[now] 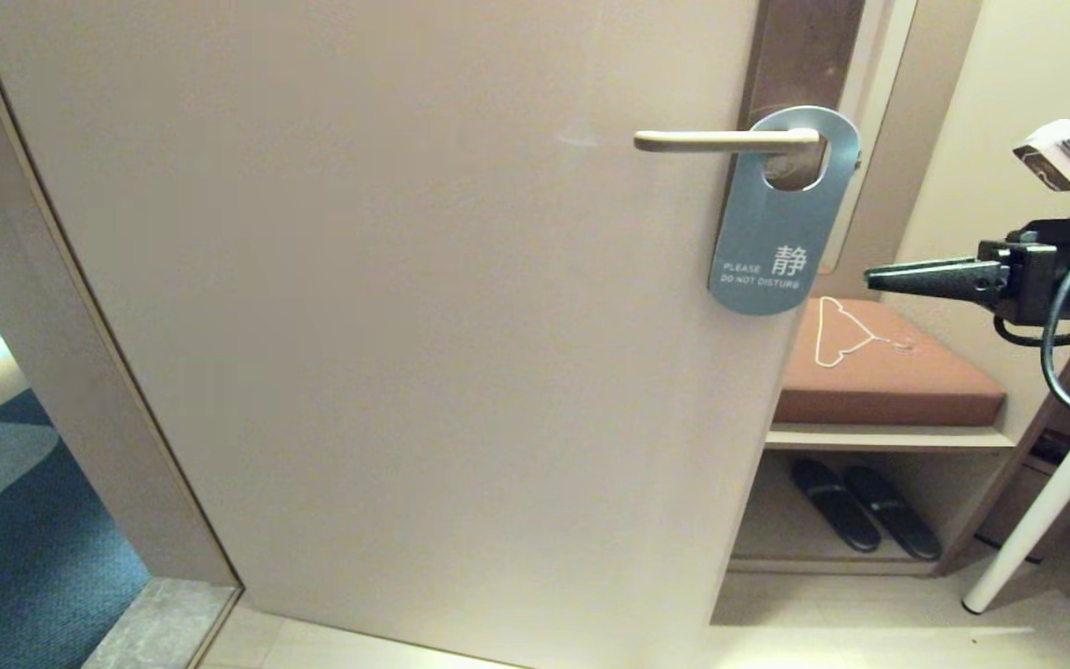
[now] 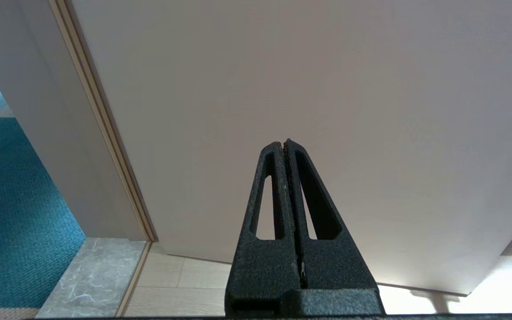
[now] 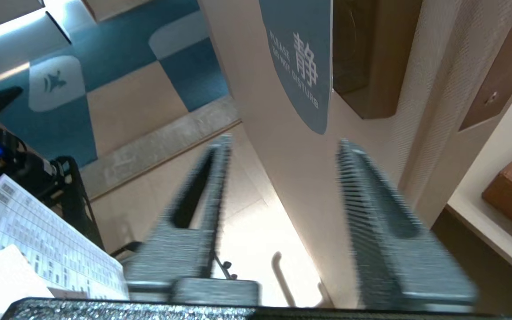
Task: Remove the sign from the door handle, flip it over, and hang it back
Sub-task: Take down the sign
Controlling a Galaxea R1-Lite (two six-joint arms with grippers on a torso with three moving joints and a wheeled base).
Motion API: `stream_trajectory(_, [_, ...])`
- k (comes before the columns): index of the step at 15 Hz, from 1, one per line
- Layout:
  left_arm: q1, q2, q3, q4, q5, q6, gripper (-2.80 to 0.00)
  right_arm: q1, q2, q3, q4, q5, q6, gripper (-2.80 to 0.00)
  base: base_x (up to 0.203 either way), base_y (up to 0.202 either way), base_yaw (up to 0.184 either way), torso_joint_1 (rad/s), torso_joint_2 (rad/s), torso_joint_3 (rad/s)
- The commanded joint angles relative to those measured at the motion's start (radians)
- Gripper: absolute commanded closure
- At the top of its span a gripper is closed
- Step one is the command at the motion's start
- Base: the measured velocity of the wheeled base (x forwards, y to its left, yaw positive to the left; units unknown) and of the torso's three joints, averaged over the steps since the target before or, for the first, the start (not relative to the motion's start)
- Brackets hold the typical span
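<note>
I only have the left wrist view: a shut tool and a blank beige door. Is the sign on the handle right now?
Observer: Yes. The grey-blue rounded door-hanger sign hangs from the pale metal lever handle, with its "Please do not disturb" side facing out.
Operator: Where is the right tool?
Observer: The right tool is open and not touching the sign. In the head view it sits to the sign's right, about level with the lower end, pointing toward it.
</note>
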Motion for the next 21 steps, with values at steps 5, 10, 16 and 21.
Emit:
stream_trajectory(5, [0.0, 0.001, 0.0, 0.0, 0.0, 0.0, 0.0, 0.001, -0.002, 0.007, 0.0, 0.003, -0.005, -2.8, 0.0, 0.0, 0.0, 0.0, 0.0, 0.0])
stream_trajectory(10, [0.0, 0.001, 0.0, 0.0, 0.0, 0.0, 0.0, 0.005, 0.001, 0.005, -0.032, 0.003, -0.071, -2.8, 0.0, 0.0, 0.0, 0.0, 0.0, 0.0])
stream_trajectory(16, [0.0, 0.001, 0.0, 0.0, 0.0, 0.0, 0.0, 0.022, 0.015, 0.004, -0.144, 0.001, -0.077, -2.8, 0.0, 0.0, 0.0, 0.0, 0.0, 0.0])
stream_trajectory(21, [0.0, 0.001, 0.0, 0.0, 0.0, 0.0, 0.0, 0.053, 0.006, 0.007, -0.145, 0.001, -0.076, -2.8, 0.0, 0.0, 0.0, 0.0, 0.0, 0.0])
